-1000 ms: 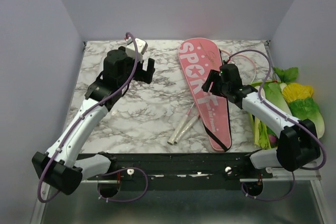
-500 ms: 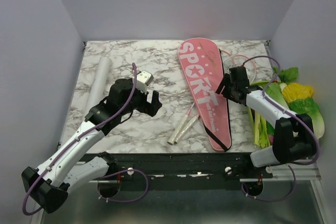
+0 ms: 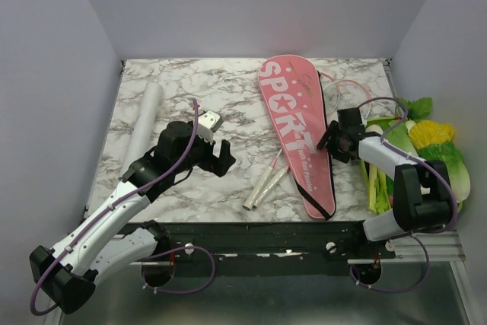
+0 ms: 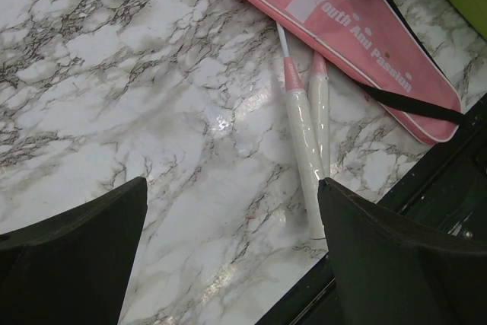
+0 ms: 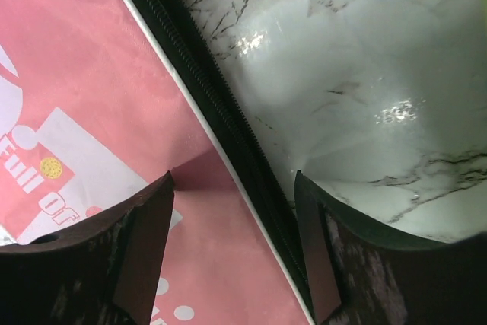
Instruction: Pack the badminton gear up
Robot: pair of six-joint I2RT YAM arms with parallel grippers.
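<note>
The pink bag with white "SPORT" lettering lies flat at the table's centre-right, and it also fills the left half of the right wrist view. Two slim pink-white rackets poke out from under the bag's left side, handles toward the front edge. Their heads show to the right of the bag's back half. A long white tube lies at the far left. My left gripper hovers open over bare marble, left of the handles. My right gripper is open, its jaws straddling the bag's black zipper edge.
Green and yellow toy vegetables are piled along the table's right edge, beside my right arm. A black rail runs along the front edge. Grey walls close in the table on three sides.
My left arm swung from the back of the table forward and right toward the racket handles, uncovering the tube. My right gripper shifted right to the bag's right edge.
</note>
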